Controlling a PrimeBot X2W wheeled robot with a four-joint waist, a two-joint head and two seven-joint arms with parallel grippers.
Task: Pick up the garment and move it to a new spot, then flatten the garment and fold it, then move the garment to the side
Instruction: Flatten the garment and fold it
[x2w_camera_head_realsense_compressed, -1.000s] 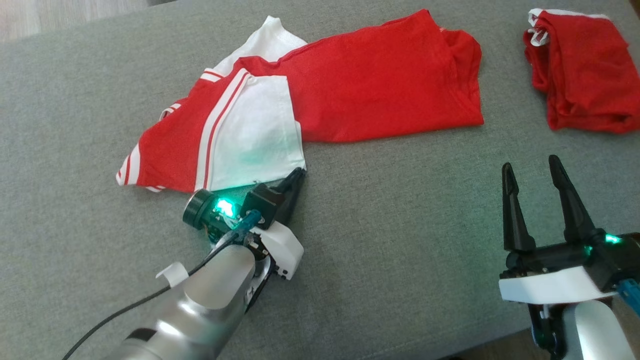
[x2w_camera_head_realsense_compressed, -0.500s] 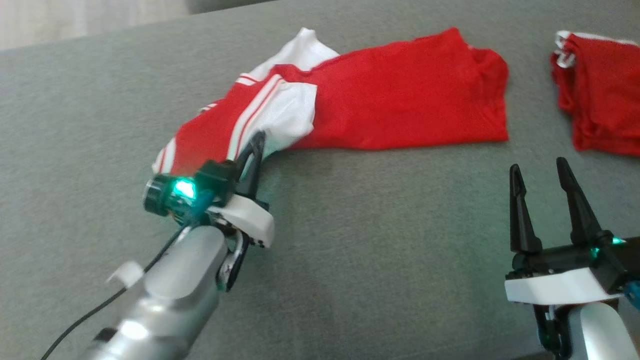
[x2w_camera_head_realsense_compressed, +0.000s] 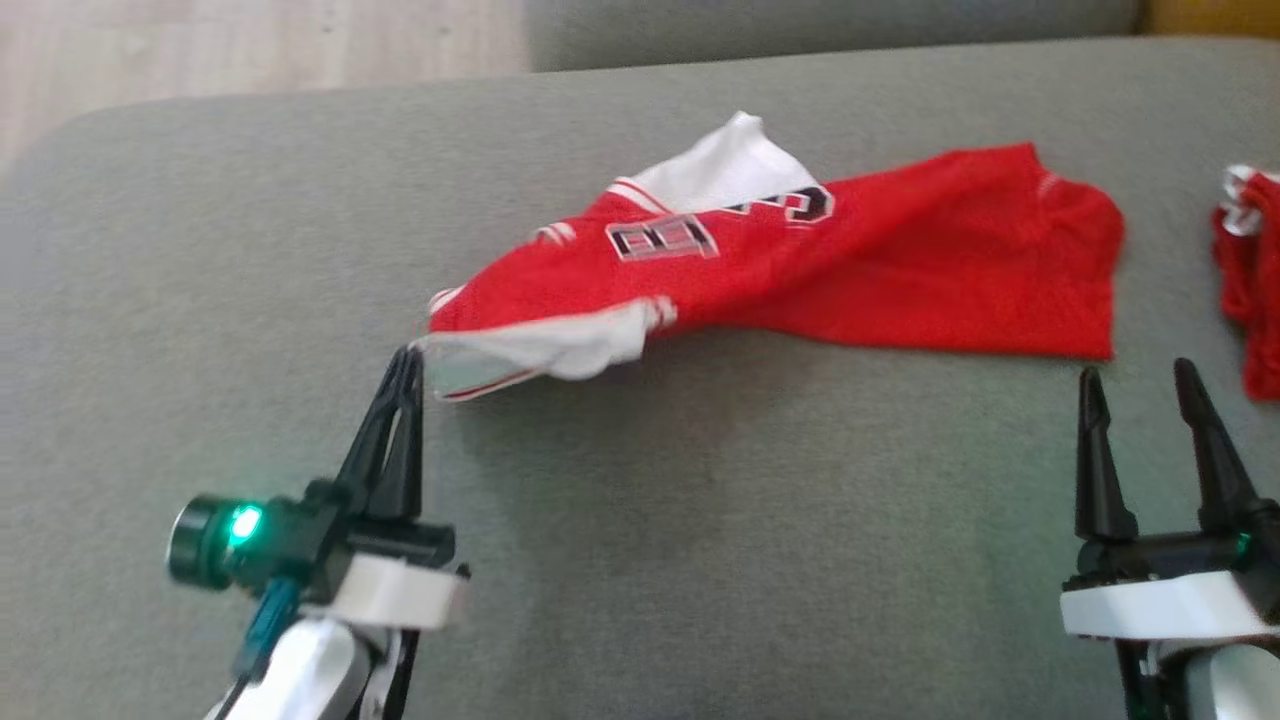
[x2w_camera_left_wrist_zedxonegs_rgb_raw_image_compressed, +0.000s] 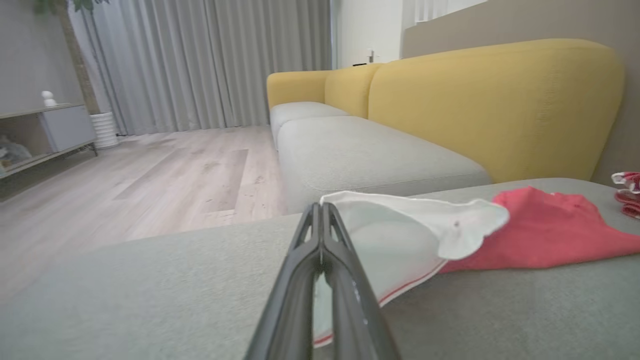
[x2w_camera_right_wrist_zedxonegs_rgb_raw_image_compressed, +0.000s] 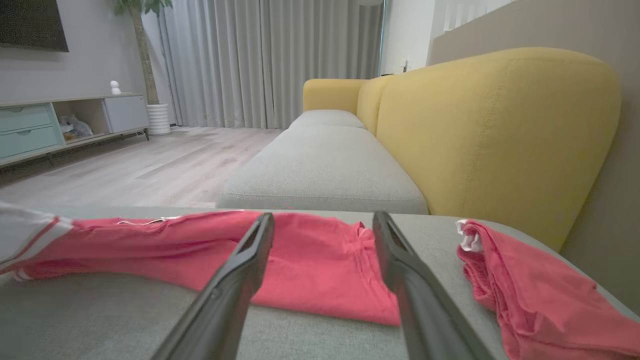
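One rumpled red garment (x2w_camera_head_realsense_compressed: 850, 280) with white panels, black lettering

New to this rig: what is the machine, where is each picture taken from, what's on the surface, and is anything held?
A two-armed robot works over a grey cushioned surface. One picture looks down from its head; the other two look along each gripper's dark fingers from wrist cameras. The left gripper is shut on the white corner of a red and white jersey, that corner raised while the rest lies on the surface. The right gripper is open, holding nothing. A second red garment lies bunched to the right. A yellow sofa stands behind.
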